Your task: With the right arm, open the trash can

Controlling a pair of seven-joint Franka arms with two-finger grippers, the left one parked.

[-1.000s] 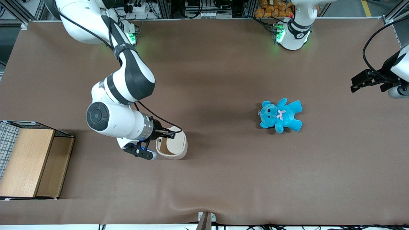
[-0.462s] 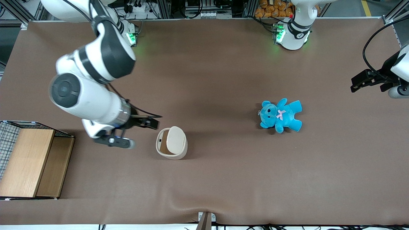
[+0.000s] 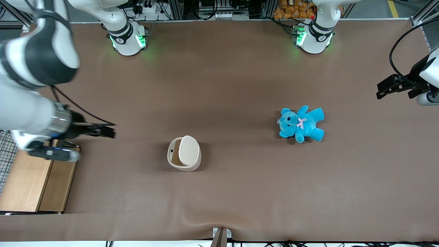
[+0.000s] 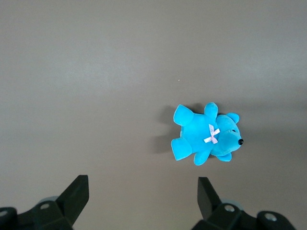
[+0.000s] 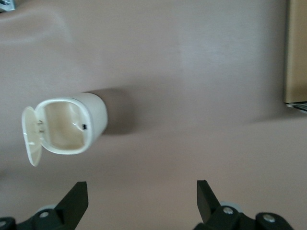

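Items: one trash can (image 3: 184,153), lid up; one teddy (image 3: 301,124); one wooden box (image 3: 34,175). Gripper (image 3: 110,131) above table near box, fingers apart, empty.

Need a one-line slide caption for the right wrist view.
Open gripper hangs apart from the trash can, its lid swung open, tan inside exposed.

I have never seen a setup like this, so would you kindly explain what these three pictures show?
These are two white robot arms on a brown table. One picture looks at the table from above at the front; the other two come from cameras on each arm's wrist. The working right arm is over the table's edge near the wooden box, its pincer open, holding nothing. On the table stand a small cream trash can, lid swung open, and a blue teddy toward the parked arm's end.
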